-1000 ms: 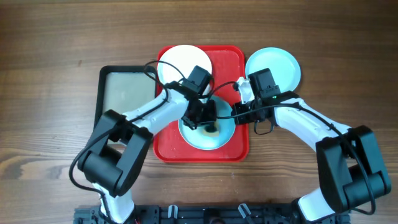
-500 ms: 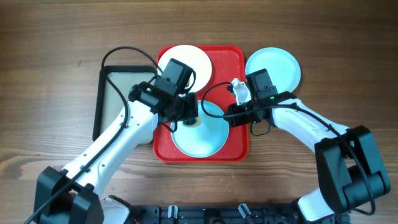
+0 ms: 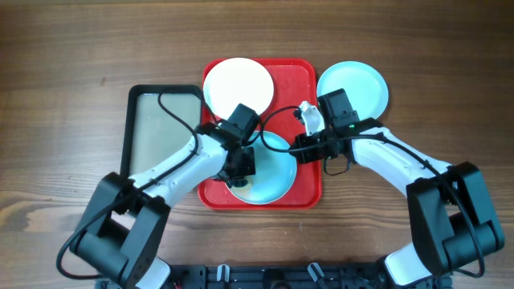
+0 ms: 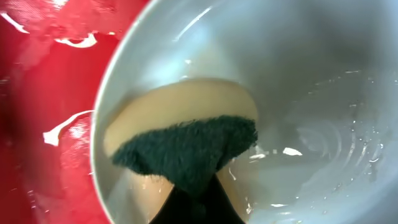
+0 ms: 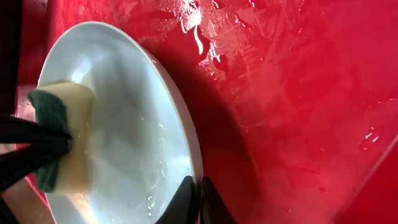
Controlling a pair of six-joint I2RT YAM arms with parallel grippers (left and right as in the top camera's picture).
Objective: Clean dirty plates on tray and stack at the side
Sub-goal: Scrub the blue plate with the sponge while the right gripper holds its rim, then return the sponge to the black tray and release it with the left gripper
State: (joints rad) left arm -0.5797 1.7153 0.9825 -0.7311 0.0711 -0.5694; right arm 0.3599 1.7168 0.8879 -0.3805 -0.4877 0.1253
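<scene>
Grey-green tray (image 3: 152,120) far left of the left gripper, bare. Left gripper (image 3: 239,163) clamped on a sponge (image 4: 186,146) – yellow foam, dark green scouring face – pressed inside the turquoise plate (image 3: 265,170) on the red tray (image 3: 293,76). Half a second ago it sat up near the plate's upper-left rim; now lower, at the left edge – a scrub stroke, so washing is under way, likely almost finished. White plate (image 3: 238,84) just above it, untouched. Right gripper (image 5: 193,196) pinches the scrubbed turquoise plate's rim, tilting it, unmoved. Second turquoise plate (image 3: 353,84) beyond it, off-tray on the table (image 3: 64,48) – stack spot, probably.
</scene>
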